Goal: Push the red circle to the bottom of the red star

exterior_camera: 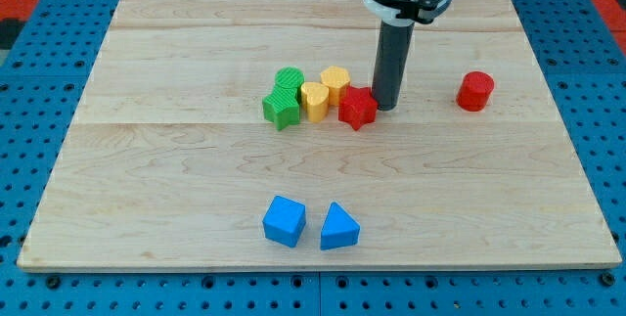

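Note:
The red circle [476, 91] is a short red cylinder at the view's right on the wooden board [176, 169]. The red star [358, 108] lies near the board's middle, well left of the circle. My tip [386, 108] stands just right of the red star, touching or nearly touching it, and far left of the red circle. The dark rod comes down from the arm at the view's top.
Left of the red star sit a yellow heart [314, 100], a yellow hexagon-like block [335, 82], a green star [282, 110] and a green block [290, 80]. A blue cube [285, 221] and a blue triangle [338, 227] lie near the view's bottom.

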You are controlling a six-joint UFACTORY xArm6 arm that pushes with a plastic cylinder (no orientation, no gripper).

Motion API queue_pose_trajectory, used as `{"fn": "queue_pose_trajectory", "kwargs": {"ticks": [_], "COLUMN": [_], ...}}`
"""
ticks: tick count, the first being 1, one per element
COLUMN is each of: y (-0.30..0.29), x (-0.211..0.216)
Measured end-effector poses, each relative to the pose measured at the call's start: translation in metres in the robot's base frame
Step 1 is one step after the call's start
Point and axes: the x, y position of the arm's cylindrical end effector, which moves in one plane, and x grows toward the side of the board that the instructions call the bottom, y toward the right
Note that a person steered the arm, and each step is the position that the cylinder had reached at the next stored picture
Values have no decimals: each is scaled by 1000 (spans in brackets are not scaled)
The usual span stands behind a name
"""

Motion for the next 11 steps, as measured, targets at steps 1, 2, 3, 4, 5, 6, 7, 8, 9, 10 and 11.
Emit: {"fn": "queue_pose_trajectory", "kwargs": {"ticks": [1, 2, 3, 4, 5, 6, 7, 8, 9, 10, 11], "y": [-3, 1, 41, 90, 128, 137, 173, 210, 171, 151, 145], "x": [0, -1, -18, -28, -28, -40, -46, -15, 3, -12, -20]}}
